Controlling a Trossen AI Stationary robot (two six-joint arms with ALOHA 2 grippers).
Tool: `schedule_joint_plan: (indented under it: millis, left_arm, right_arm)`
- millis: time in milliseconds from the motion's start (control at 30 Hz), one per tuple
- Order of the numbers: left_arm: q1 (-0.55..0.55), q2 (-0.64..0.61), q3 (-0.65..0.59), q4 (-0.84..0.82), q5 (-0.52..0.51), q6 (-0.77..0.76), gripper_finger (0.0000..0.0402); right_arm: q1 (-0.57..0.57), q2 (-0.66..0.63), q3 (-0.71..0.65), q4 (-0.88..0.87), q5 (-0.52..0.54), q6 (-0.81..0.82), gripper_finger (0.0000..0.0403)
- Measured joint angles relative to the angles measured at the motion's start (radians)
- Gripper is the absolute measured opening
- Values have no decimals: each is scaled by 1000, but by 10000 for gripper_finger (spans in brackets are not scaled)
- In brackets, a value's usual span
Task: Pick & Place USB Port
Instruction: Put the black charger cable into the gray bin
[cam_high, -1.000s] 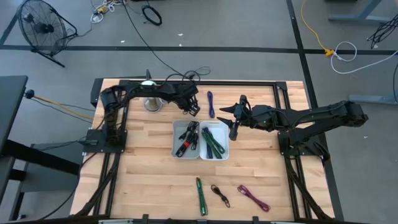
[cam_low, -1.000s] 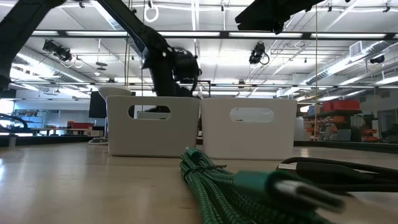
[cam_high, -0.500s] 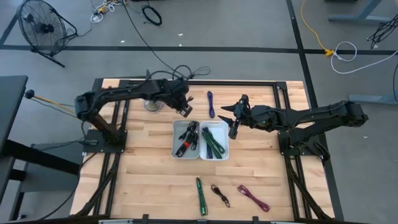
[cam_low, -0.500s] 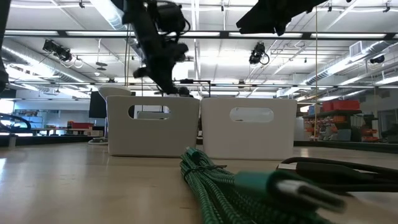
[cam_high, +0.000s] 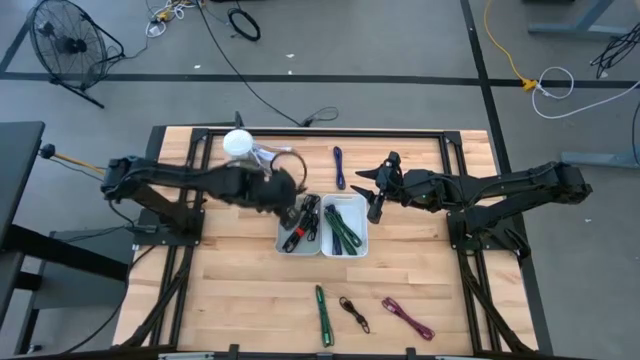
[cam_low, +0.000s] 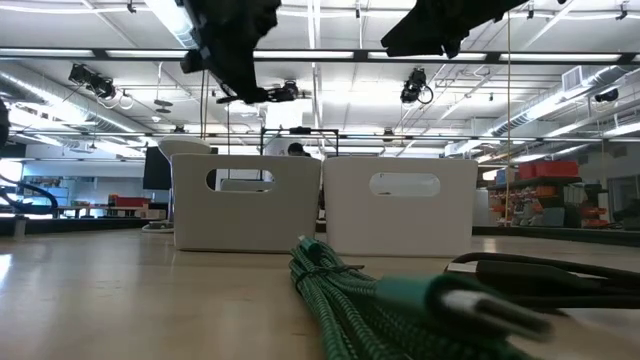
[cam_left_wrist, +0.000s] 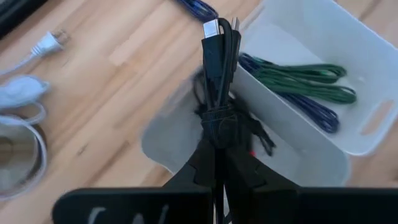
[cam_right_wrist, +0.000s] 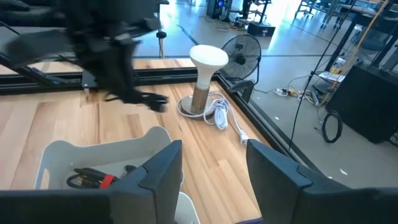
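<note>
You have the black USB cable (cam_left_wrist: 217, 87), bundled and tied at its middle, clamped upright between the left gripper's (cam_left_wrist: 214, 163) fingers, its silver plug pointing away from the wrist, and it hangs over the far edge of the left white bin (cam_high: 285, 222). That bin already holds black and red-marked cables, while the right white bin (cam_high: 360, 240) touching it holds green ones and a dark blue one. By the look of it you are in the carry-and-place step, so the next move calls for easing the bundle further over the left bin's opening, lowering it inside, and only then spreading the fingers, so the plug does not catch the wall. The right gripper (cam_high: 380, 190) waits just beyond the right bin's far corner with its fingers spread and nothing between them. From above, the left arm hides the bundle, so you cannot judge there how far it sits over the bin. The level camera shows only the bins' side walls, never their contents, and the arms appear there as dark shapes overhead.
</note>
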Motion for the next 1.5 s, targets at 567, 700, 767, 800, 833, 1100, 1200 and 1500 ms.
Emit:
schedule_joint_plan:
  millis: [567,700,767,800,833,1100,1200,1500]
  left_arm:
    - [-382,1,-202,40,-442,-682,13]
    - [-400,1,-325,266,-516,-735,13]
    - [-393,1,-392,396,-514,-726,13]
    - [-388,1,-424,458,-506,-724,13]
    - [-385,1,-455,517,-500,-723,13]
    - [-343,2,-556,677,-480,-726,23]
    - [-332,3,-556,696,-468,-691,50]
    - [-332,4,-556,714,-459,-667,98]
  right_arm:
    - [0,0,0,-5,0,-1,180]
    - [0,0,0,-4,0,-1,180]
    - [0,0,0,1,0,-1,180]
    - [0,0,0,2,0,-1,180]
    - [0,0,0,1,0,-1,180]
    - [0,0,0,3,0,0,180]
    - [0,0,0,3,0,0,180]
    - [0,0,0,3,0,0,180]
